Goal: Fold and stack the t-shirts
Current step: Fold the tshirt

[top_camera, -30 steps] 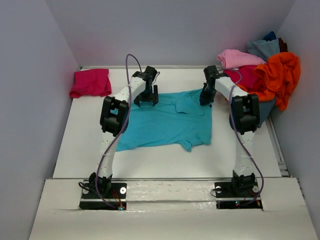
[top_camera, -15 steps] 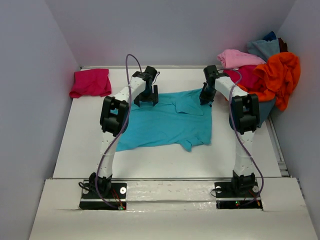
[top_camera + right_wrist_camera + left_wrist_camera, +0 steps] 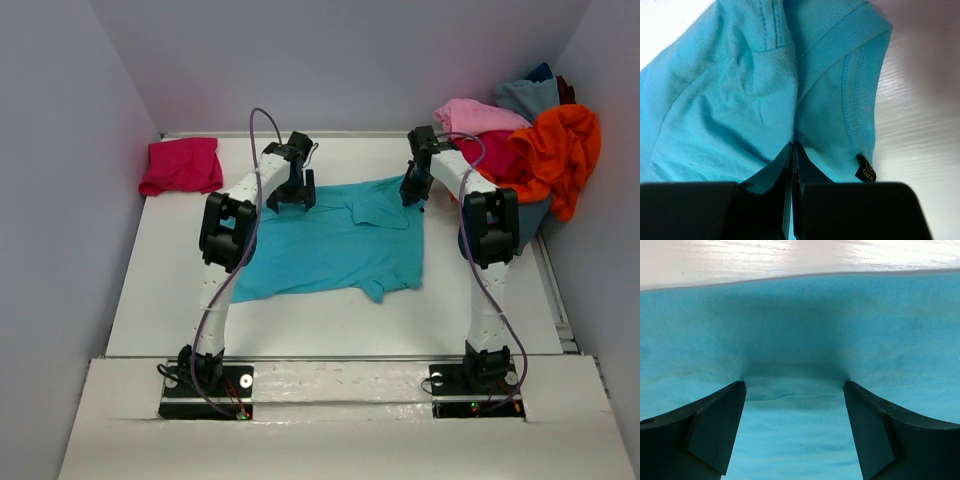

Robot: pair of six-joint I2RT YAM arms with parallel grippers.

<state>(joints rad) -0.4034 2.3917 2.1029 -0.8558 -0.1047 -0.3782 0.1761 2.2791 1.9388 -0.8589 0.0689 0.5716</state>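
Left gripper released, fingertips spread wide and pressed onto turquoise t-shirt; band of cloth bunched between them, not pinched. Right gripper clenched on same shirt beside collar, size tag close by. Both grippers sit on shirt's far edge, one toward each end. Shirt's long axis runs from one gripper to other, body spreading behind them toward arm bases on surface. Likely next: left gripper closes, both draw edge back. Folded magenta t-shirt well off beyond left gripper.
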